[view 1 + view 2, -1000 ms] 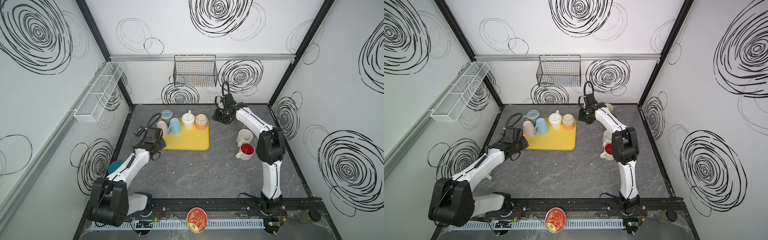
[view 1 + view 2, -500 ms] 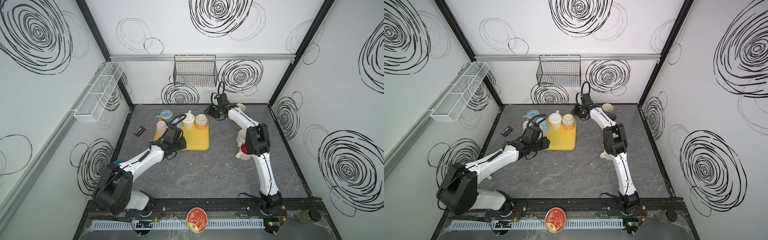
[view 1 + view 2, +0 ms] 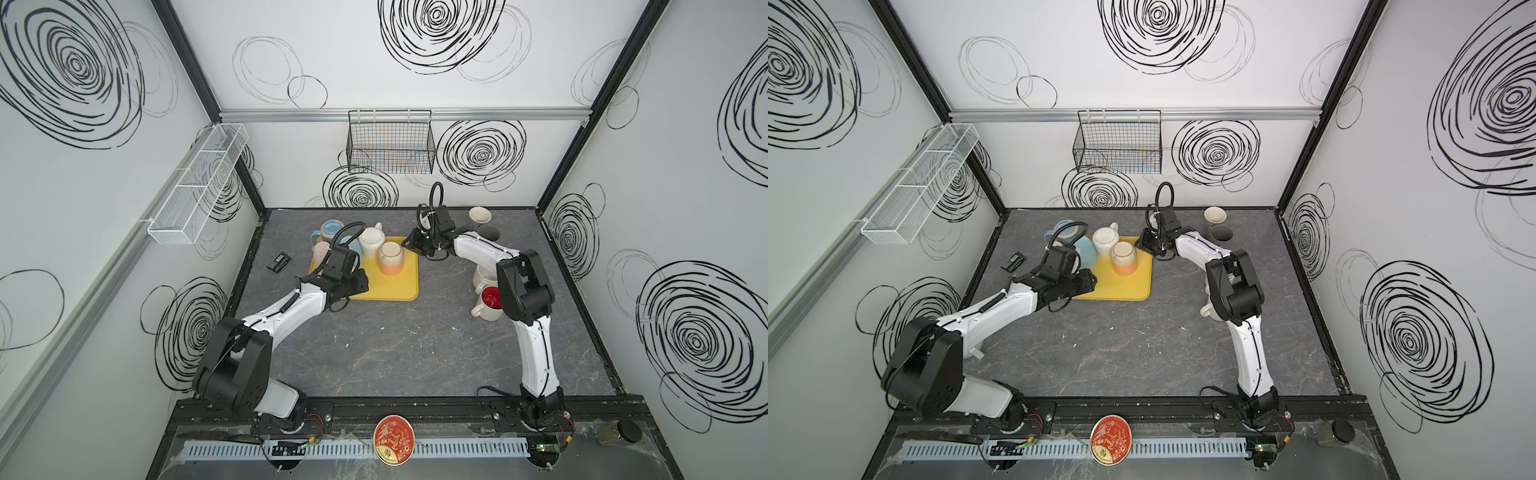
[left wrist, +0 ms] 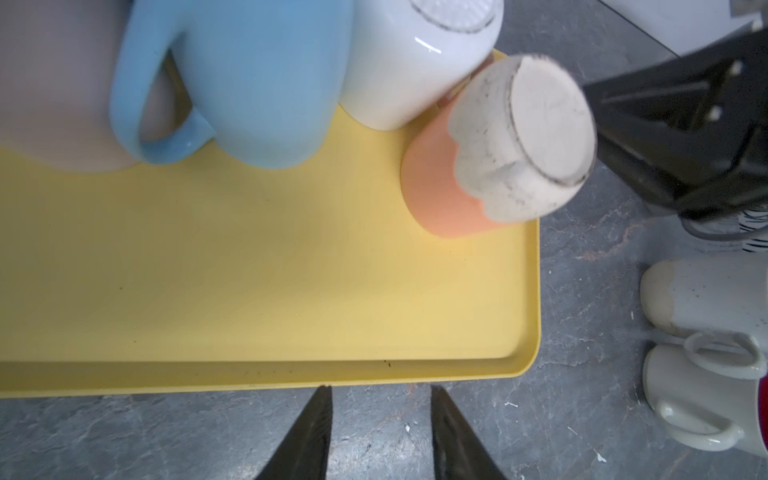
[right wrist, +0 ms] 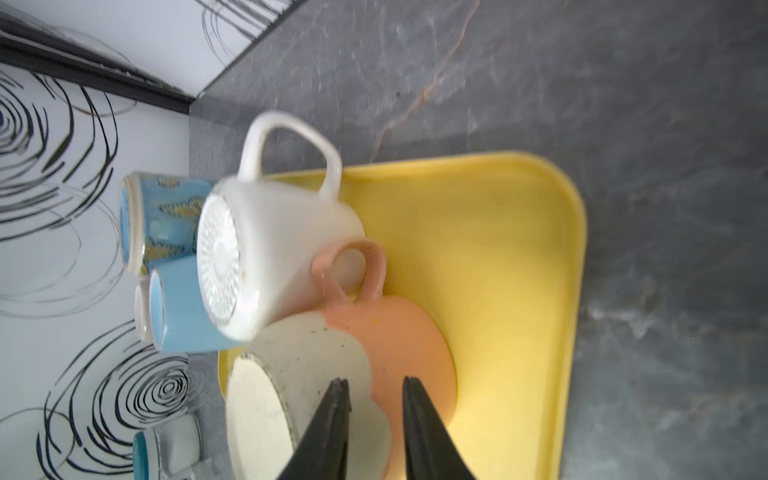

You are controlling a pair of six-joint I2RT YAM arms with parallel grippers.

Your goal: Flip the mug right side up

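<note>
Hovering the right gripper (image 5: 376, 384), jaws narrowly apart and empty, just beside the upside-down peach mug (image 5: 395, 332), base up; holding the left gripper (image 4: 378, 392), also apart, farther off.

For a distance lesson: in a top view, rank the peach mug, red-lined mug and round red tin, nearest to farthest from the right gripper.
1. Peach mug, on the tray beside the right gripper.
2. Red-lined mug, on the right.
3. Round red tin, front edge.
</note>
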